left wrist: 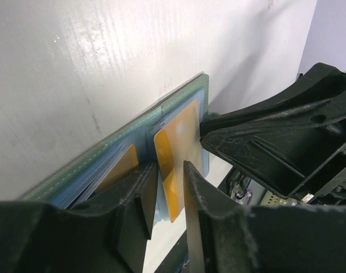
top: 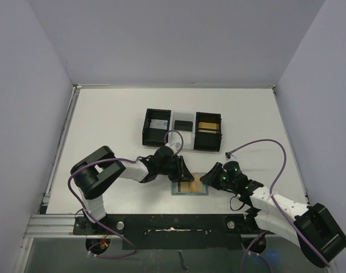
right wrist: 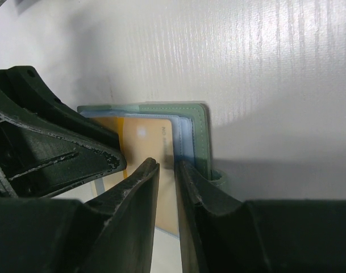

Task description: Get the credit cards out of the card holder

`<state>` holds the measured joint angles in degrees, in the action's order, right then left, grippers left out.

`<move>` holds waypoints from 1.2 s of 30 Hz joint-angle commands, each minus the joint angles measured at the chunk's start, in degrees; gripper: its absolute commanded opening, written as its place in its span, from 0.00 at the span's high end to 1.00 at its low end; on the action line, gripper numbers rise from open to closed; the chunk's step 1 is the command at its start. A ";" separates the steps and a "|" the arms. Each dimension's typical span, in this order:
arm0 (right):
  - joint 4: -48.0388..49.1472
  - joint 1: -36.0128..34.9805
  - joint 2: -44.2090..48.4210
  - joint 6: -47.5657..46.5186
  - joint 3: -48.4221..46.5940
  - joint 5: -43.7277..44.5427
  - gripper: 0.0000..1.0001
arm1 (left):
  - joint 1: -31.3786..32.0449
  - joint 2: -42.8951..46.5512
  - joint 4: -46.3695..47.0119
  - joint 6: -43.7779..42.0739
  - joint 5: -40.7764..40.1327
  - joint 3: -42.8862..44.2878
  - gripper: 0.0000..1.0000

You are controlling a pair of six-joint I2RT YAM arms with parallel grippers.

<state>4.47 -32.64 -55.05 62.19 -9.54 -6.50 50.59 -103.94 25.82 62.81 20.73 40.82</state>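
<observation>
The card holder (top: 175,191) lies open on the table near the front edge, grey-green outside (left wrist: 184,94) (right wrist: 198,131) with pale blue pockets. Two yellow-orange credit cards sit in it, one per pocket (top: 187,186) (top: 199,186). My left gripper (top: 183,173) (left wrist: 170,166) is open and straddles the lifted edge of one card (left wrist: 181,133), with a gap beside it; the other card (left wrist: 124,165) stays tucked. My right gripper (top: 207,177) (right wrist: 167,165) rests its tips on the holder's right half over a card (right wrist: 147,133), jaws a little apart, nothing between them.
A black-and-clear three-compartment tray (top: 183,142) stands behind the holder, with a pale item on the left, a dark one in the middle and a gold one (top: 208,126) on the right. The two grippers nearly touch over the holder. The closing tab (right wrist: 218,179) sticks out beside my right finger.
</observation>
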 commanded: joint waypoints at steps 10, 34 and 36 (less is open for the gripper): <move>-3.38 -0.41 -1.10 0.13 0.00 -0.67 0.78 | 0.03 1.16 1.90 -1.63 -2.97 -1.50 0.97; -8.48 -0.36 -0.91 -3.36 -4.32 0.87 0.78 | -2.83 7.08 0.79 -6.20 -0.91 -6.69 1.00; -9.34 -0.30 -0.48 -4.44 -6.40 0.44 0.78 | -2.91 6.71 0.78 -6.37 -0.12 -6.46 1.00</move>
<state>-0.32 -32.71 -55.72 60.80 -12.27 -6.48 48.36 -98.48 27.46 59.18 19.42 34.52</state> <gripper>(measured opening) 0.217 0.021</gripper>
